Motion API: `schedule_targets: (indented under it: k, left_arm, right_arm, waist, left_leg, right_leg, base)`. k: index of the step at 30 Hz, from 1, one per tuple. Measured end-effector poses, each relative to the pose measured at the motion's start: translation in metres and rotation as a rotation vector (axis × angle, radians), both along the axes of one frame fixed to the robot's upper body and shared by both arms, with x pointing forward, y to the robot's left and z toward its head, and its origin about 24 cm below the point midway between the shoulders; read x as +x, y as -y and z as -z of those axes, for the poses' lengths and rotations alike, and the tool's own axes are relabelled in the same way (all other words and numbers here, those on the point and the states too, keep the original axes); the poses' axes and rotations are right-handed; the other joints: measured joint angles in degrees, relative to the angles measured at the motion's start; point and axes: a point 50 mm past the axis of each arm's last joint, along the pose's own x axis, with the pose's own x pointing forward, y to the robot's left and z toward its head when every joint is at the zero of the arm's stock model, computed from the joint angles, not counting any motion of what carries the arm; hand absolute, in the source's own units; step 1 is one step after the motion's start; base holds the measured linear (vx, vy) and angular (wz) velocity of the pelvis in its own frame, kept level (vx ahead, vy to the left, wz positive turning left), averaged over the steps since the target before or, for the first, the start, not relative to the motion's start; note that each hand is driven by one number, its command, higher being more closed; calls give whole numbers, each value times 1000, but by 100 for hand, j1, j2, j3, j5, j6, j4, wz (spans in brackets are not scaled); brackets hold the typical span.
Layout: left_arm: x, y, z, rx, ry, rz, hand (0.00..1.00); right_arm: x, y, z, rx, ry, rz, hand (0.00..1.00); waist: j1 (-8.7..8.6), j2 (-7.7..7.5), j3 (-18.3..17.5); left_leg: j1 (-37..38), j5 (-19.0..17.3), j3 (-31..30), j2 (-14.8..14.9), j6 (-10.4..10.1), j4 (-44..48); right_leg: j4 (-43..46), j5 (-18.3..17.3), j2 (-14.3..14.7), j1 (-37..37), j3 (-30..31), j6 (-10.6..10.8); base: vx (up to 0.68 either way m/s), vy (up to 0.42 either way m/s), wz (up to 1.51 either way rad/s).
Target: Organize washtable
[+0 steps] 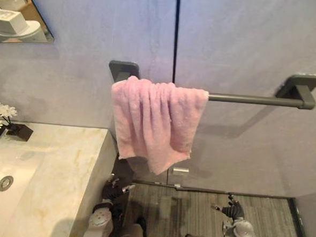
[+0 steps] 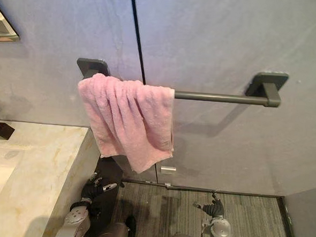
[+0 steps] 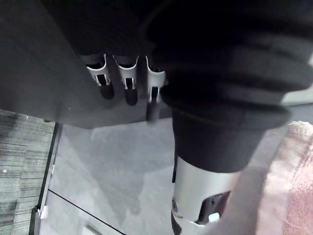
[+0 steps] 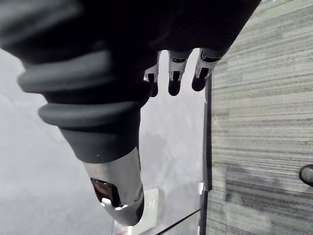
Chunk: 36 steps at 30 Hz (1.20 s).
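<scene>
The left robot hand (image 1: 112,190) hangs low beside the table's (image 1: 64,166) end, its fingers (image 3: 128,83) relaxed and apart, holding nothing. The right robot hand (image 1: 231,209) is low over the striped floor (image 1: 190,212), fingers loose and empty as well. Above them a pink towel (image 1: 155,118) is draped, bunched, over the left end of the grey towel bar (image 1: 250,99) on the wall. White flowers (image 1: 0,114) stand at the back of the table behind the sink (image 1: 15,174).
</scene>
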Motion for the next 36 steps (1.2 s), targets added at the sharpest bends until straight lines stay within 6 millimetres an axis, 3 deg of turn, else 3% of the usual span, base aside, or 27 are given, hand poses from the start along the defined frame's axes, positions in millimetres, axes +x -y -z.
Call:
schedule_targets:
  k: [4,8,11,18,23,24,32,36]
  left_arm:
    - [1,1,-13,11,66,15,0]
    - [15,-5,-57,59,276,38,0]
    - [23,-7,-78,108,376,67,0]
    - [41,3,-107,198,511,152,0]
    - [56,10,-114,240,549,207,0]
    - [59,11,-114,258,547,226,100]
    - [71,6,-106,299,498,255,100]
    - [72,4,-108,309,499,258,100]
  right_arm:
    - [-2,-1,0,1,0,0,0]
    - [-4,-1,-1,0,9,-4,0]
    - [-9,0,-1,-3,8,-9,0]
    - [-10,-5,0,-9,-5,-65,0]
    - [-9,-11,1,2,-10,-108,0]
    - [-7,-11,0,1,-5,-111,0]
    - [16,-18,-16,-16,90,-175,0]
    - [28,-22,-30,-26,165,-204,0]
  waist:
    - [-110,-32,-3]
    - [-111,-12,-27]
    - [-123,30,-73]
    - [-245,52,-160]
    - [-283,14,-193]
    - [-289,19,-210]
    - [-466,28,-214]
    - [-467,27,-215]
  left_leg:
    - [303,208,-54,-101,30,-470]
    - [460,451,-94,-102,4,-881]
    - [645,607,-158,-76,-8,-1194]
    - [701,689,-230,-102,25,-1290]
    - [763,696,-205,-103,31,-1295]
    - [761,696,-191,-100,31,-1300]
    - [739,690,-7,-69,30,-1308]
    - [737,678,118,-37,27,-1308]
  right_leg:
    - [-119,19,-64,185,-98,32]
    - [-148,19,-33,177,-113,31]
    - [-146,19,24,191,-132,31]
    - [-158,47,40,211,-138,68]
    - [-293,139,51,311,-109,79]
    - [-346,171,59,322,-94,80]
    - [-605,346,99,323,92,80]
    - [-683,409,130,292,223,79]
  base:
    - [42,21,12]
    - [-34,-22,4]
    - [-70,-40,5]
    - [-65,-5,3]
    - [-24,-1,-3]
    - [-19,-5,-7]
    - [-17,-6,-13]
    - [-2,-7,-18]
